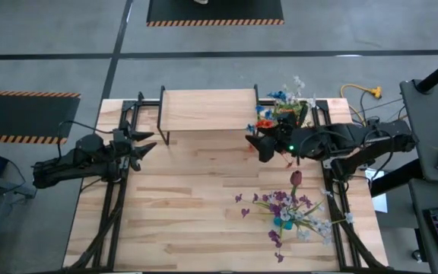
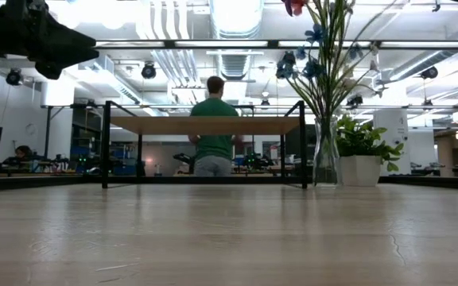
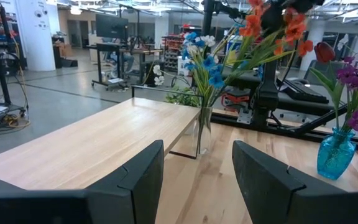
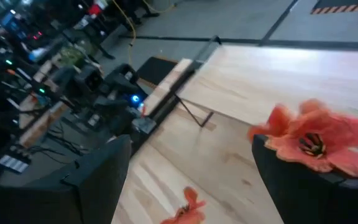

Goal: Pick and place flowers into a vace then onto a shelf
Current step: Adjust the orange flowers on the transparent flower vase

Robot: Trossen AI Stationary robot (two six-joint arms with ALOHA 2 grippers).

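Light wooden tabletop [image 1: 204,205]. Low light-wood shelf on black metal legs [image 1: 208,109], far edge. Artificial flowers on green stems: some in clear glass vase [image 2: 325,163] beside shelf, others [image 1: 287,213] in small vase on tabletop. Right tool [image 1: 258,144], fingers apart, near vase. Left tool [image 1: 144,147], fingers apart, empty.

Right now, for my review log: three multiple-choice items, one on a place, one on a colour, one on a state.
1. The clear vase stands: A on the table beside the shelf; B on the shelf; C in a gripper.
2. The small vase holding purple flowers is: A red; B blue; C black.
3. The left gripper is: A shut on a stem; B shut on a vase; C open, empty.
A: the low view shows its foot on the table past the shelf's leg. B: the left wrist view shows it. C: bare wood shows between its fingers.
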